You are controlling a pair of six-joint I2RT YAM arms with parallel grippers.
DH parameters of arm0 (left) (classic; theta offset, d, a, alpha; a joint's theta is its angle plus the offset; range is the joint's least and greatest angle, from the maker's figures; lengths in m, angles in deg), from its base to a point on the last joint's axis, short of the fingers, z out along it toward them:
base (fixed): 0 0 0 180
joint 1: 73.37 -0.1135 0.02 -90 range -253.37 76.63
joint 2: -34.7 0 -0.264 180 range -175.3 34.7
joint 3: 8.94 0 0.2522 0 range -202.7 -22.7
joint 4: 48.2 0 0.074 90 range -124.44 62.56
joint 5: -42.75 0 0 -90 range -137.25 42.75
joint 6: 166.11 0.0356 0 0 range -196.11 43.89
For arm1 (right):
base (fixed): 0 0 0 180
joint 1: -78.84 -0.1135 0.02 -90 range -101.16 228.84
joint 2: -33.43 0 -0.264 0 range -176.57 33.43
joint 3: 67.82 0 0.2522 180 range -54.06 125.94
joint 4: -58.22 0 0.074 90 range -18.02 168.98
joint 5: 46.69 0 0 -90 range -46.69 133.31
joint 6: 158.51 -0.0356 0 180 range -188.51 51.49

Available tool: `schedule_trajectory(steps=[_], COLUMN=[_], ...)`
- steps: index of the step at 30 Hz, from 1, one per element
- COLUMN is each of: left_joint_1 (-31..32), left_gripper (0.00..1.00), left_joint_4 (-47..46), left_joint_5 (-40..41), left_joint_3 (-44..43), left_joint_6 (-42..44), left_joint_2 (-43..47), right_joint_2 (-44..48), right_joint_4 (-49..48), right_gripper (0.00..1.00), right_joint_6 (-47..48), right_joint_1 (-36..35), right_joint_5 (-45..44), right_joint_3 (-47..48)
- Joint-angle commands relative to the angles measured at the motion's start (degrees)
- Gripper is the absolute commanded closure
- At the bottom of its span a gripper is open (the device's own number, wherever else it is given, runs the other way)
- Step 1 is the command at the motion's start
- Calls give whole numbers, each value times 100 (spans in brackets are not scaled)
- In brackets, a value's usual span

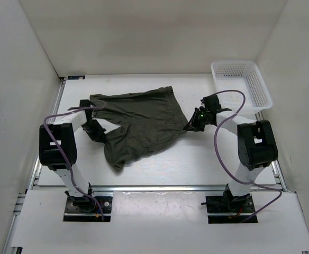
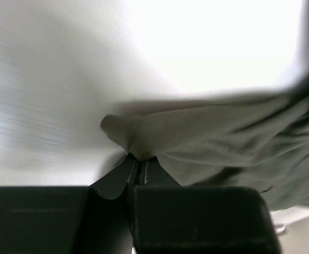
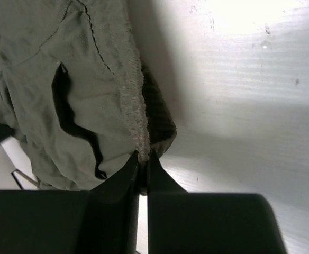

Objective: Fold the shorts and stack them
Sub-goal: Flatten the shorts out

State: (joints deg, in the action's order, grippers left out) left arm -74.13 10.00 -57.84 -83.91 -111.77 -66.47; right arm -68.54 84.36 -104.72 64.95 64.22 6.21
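Note:
The dark olive-green shorts [image 1: 138, 121] lie spread and rumpled across the middle of the white table. My left gripper [image 1: 95, 128] is shut on the cloth at the shorts' left edge; in the left wrist view its jaws [image 2: 138, 160] pinch a corner of the shorts [image 2: 218, 143]. My right gripper [image 1: 190, 126] is shut on the shorts' right edge; in the right wrist view it [image 3: 143, 157] pinches the gathered waistband [image 3: 136, 119], with the thin dark seam in the cloth beside it.
A white mesh basket [image 1: 241, 84] stands at the back right corner. White walls enclose the table on the left, back and right. Purple cables loop off both arms.

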Motion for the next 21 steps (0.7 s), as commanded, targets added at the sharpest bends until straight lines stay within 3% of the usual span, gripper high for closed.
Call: schedule_trajectory(steps=[1, 5, 9, 10, 11, 12, 14, 15, 18, 21], left_joint_1=[-512, -689, -812, -812, -864, -865, -865, -795, -576, -303], left_gripper=[90, 90, 67, 60, 37, 33, 11, 8, 7, 27], left_joint_4=[160, 520, 794, 855, 907, 908, 978, 1065, 1136, 1136], left_joint_5=[426, 426, 426, 426, 426, 426, 373, 373, 373, 75], left_joint_3=[-575, -1462, -1895, -1955, -1956, -1956, -1816, -1598, -1105, -279], left_joint_6=[331, 595, 805, 858, 859, 911, 964, 964, 964, 719], left_joint_2=[228, 1, -447, -448, -361, -143, 139, 463, 1018, 1695], right_joint_2=[677, 1039, 1171, 1171, 1232, 1233, 1233, 1233, 1233, 1119], right_joint_4=[246, 625, 739, 792, 792, 792, 845, 845, 845, 845], right_gripper=[100, 100, 100, 100, 100, 100, 100, 100, 87, 65], right_joint_6=[175, 316, 439, 439, 439, 439, 439, 439, 439, 439], right_joint_1=[9, -43, -44, -44, -44, -44, -44, -44, -96, -96], right_joint_5=[-235, -350, -526, -596, -596, -649, -649, -710, -772, -877], right_joint_3=[117, 46, -68, -120, -173, -174, -226, -296, -297, -349])
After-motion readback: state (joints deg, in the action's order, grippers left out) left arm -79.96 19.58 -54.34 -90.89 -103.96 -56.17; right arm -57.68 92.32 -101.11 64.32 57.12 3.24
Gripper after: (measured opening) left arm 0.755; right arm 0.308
